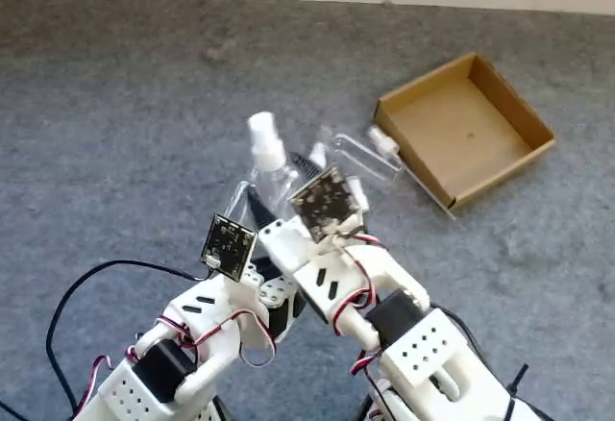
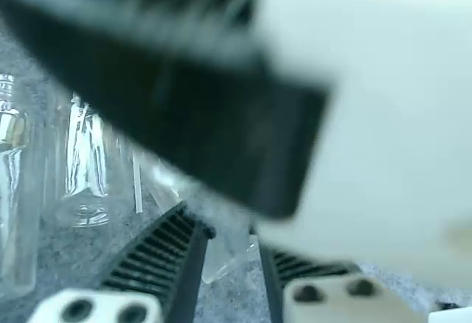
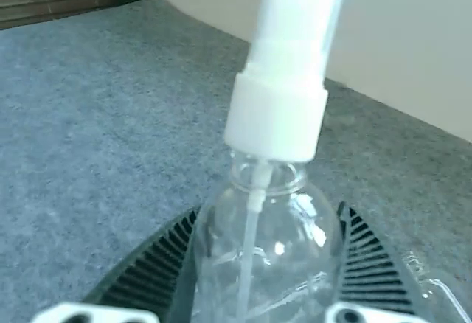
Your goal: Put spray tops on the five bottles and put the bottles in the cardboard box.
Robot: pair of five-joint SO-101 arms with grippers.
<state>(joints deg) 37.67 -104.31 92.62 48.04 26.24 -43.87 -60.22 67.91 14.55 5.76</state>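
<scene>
- While the right gripper (image 3: 269,212) is clenched round the body of a clear bottle (image 3: 269,264), that bottle stands upright with a white spray top (image 3: 284,80) on its neck; whether the top is fully seated cannot be told.
- Left gripper (image 2: 228,234): close against the other arm. Whether it is released or grasping cannot be told.
- Cardboard box (image 1: 471,133): lies at 2 o'clock from the held bottle, well apart, with no bottle inside.
- Second bottle (image 1: 360,157): lies on its side at 3 o'clock from the held one, just beside the box's near wall.
- Further clear bottles (image 2: 85,161): lie close to the left arm.
- Hazard, slip: a smooth round body could turn or slide in the jaws on the way over.
- Hazard, top: a loosely seated top could tip off in transit.
- Hazard, collision: the two arms are crowded together, so a swing could knock the lying bottles.
- Hazard, path: a low carry toward 2 o'clock could strike the lying bottle or push the light box by its rim.
- Open room: bare grey table (image 1: 115,104) from 9 to 12 o'clock; the box has free space on its far sides.
</scene>
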